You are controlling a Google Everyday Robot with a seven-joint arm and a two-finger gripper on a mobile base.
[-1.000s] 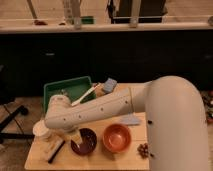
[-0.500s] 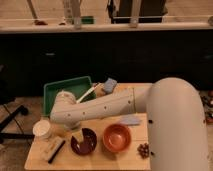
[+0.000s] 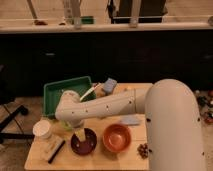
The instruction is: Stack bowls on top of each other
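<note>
Two bowls sit side by side near the front of the wooden table (image 3: 100, 159): a dark maroon-brown bowl (image 3: 88, 145) on the left and an orange-terracotta bowl (image 3: 117, 138) on the right. They are apart, not stacked. My white arm reaches in from the right and bends down at its left end. My gripper (image 3: 80, 135) points down into the maroon bowl, over its left half.
A green tray (image 3: 56, 92) stands at the back left. A white cup (image 3: 42, 129) is at the left edge, and a flat brush-like object (image 3: 52, 149) lies in front of it. A blue item (image 3: 109, 84), a pale pad (image 3: 131, 120) and small dark bits (image 3: 144, 150) are also on the table.
The wrist end of my arm has lowered and shifted slightly right, uncovering the white cup. The gripper stays over the maroon bowl. Both bowls have stayed put.
</note>
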